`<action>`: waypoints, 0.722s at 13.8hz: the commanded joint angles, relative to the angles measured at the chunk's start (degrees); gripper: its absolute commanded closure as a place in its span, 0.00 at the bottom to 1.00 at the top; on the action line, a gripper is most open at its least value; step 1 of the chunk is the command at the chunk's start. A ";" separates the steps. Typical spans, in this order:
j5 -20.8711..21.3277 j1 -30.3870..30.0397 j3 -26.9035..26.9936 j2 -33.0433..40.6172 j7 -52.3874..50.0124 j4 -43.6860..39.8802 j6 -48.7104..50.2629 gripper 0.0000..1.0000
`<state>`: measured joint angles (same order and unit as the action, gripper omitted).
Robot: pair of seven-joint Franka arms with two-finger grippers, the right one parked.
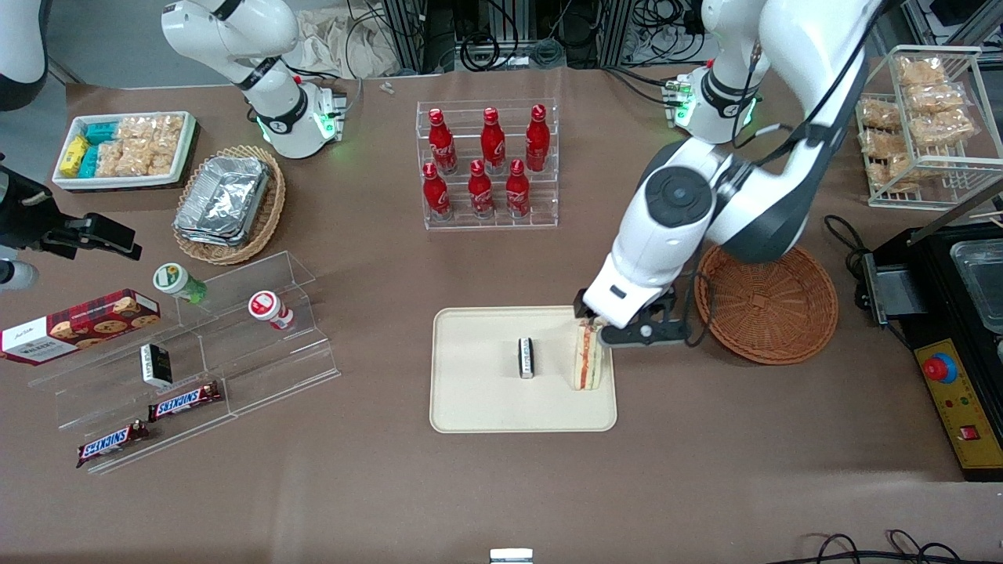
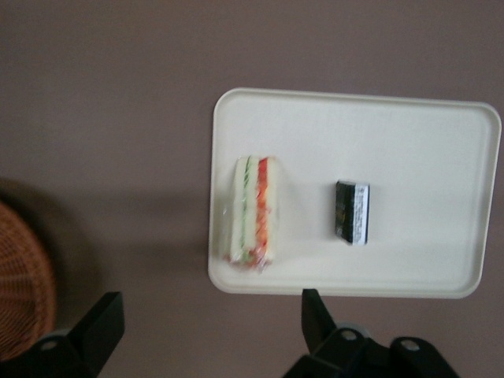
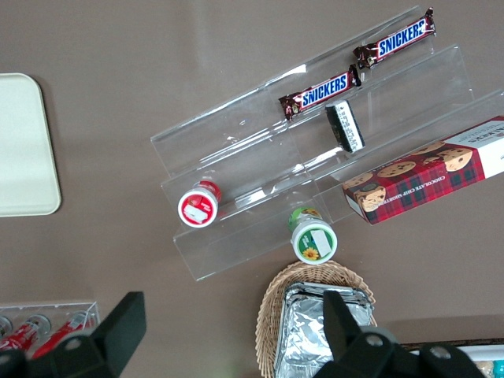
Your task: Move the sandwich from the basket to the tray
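The sandwich (image 2: 253, 211) stood on edge in the tray (image 2: 409, 126) beside a small packet (image 2: 352, 211), the basket (image 1: 768, 304) sat empty, and my gripper (image 2: 213, 323) hung above the sandwich with fingers spread, leaving only my withdrawal.

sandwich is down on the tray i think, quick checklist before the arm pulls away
1. Sandwich on the tray: ok, it lies inside the rim, close to the edge nearest the basket.
2. End effector released: ok, fingers spread wide in the wrist view, nothing between them.
3. End effector off the sandwich: ok in the wrist view; the front view hides any contact.
4. Basket emptied: ok, nothing in it.
5. Black-and-white packet undisturbed: ok, apart from the sandwich.
6. Sandwich stable: cannot tell, it appears to stand on edge.
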<state>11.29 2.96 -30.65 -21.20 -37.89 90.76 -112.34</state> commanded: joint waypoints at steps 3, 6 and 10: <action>-9.61 -0.23 11.47 14.59 17.11 2.05 13.36 0.00; -11.99 0.12 19.64 21.44 24.42 4.41 15.05 0.00; -15.77 0.21 29.23 29.37 36.45 10.31 15.13 0.00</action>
<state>-2.00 2.58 -5.18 3.65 -6.76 96.45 -96.83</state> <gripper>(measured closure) 0.000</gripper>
